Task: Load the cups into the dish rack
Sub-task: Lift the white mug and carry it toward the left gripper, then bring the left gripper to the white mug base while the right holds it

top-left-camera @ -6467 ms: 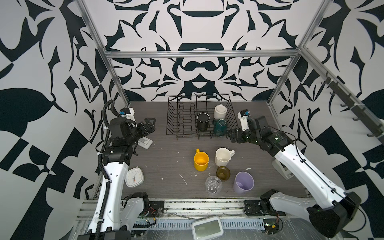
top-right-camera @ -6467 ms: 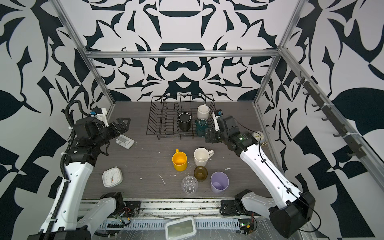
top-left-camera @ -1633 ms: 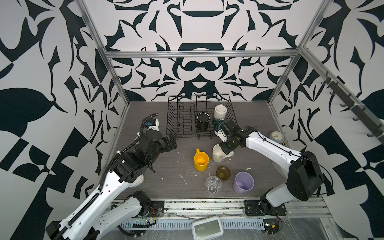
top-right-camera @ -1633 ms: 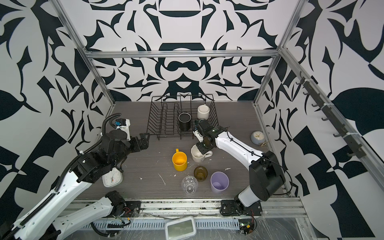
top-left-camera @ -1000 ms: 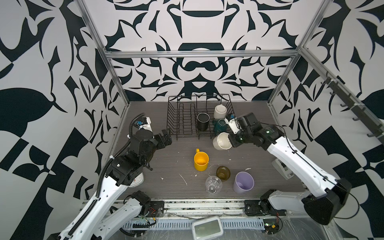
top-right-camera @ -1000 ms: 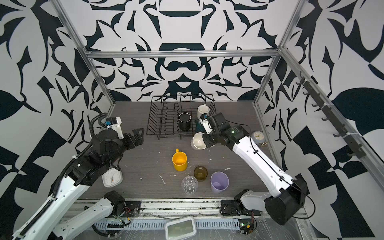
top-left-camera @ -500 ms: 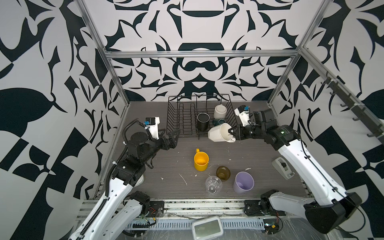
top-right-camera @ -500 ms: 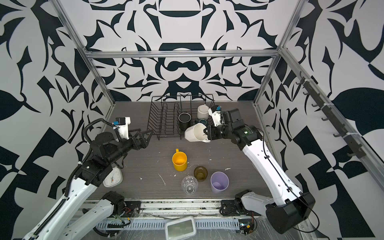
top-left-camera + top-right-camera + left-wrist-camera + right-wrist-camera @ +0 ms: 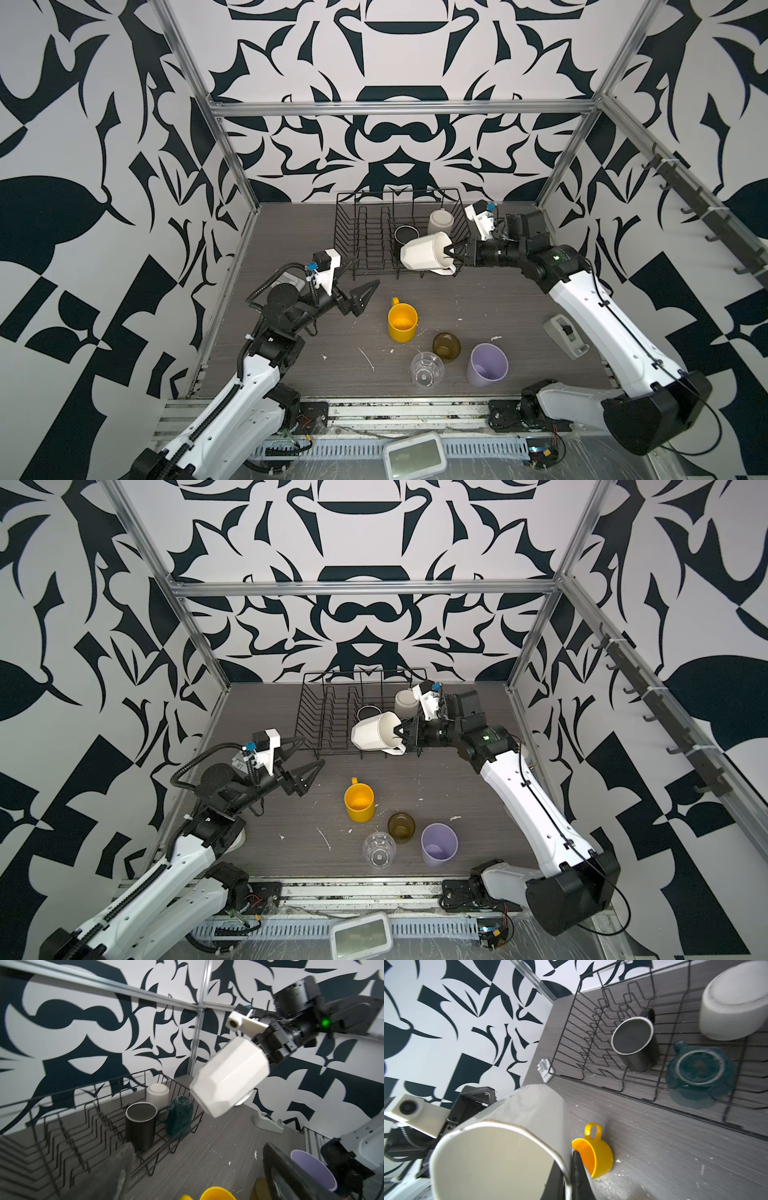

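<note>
Progress stood a little short of halfway, as far as the views allowed a count. Three of the eight cups already sat in the right-hand end of the dish rack (image 9: 365,232): a black mug (image 9: 404,235), a plain white mug (image 9: 441,222) turned base-up at the far corner, and a teal mug (image 9: 180,1115), also base-up, which both top views hid behind the carried cup. Whether the black one was upright or inverted I could not tell. The fourth, the faceted white mug (image 9: 426,251), was in the air, clamped by the right gripper (image 9: 451,254) on its rim, one finger inside the mouth and one outside. It lay tipped on its side with its base pointing toward the left arm. It hung over the near right part of the rack, above the wires and touching nothing, so it looked close to placement but was not yet set down. The left gripper (image 9: 367,271) hovered spread wide and empty just beside the rack's near left corner, holding nothing. Four cups were left standing on the table (image 9: 291,232), well apart from the rack: the yellow mug (image 9: 402,322) nearest it, then the amber glass (image 9: 446,347), the clear glass (image 9: 427,370) and the lilac tumbler (image 9: 487,365) clustered toward the front edge.
</note>
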Motion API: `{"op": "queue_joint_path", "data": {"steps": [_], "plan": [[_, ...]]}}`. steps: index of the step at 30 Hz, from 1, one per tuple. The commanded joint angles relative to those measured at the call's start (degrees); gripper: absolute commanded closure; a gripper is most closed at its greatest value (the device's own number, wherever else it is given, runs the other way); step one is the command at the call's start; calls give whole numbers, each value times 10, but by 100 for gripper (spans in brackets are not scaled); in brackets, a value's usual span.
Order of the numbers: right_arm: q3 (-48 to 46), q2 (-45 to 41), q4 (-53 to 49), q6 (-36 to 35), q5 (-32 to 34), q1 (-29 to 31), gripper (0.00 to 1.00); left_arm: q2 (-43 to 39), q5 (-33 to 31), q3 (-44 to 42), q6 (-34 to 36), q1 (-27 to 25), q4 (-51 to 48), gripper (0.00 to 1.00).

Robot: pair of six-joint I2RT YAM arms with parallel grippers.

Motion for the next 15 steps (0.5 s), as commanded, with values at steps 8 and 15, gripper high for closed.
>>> {"op": "queue_joint_path", "data": {"steps": [8,15], "plan": [[-12,-11,165,65,-122,9,100,37,134,2,-5,2,153,1],[-8,-5,177,67,-133,26,100,61,152,3,-29,2,191,1]]}}
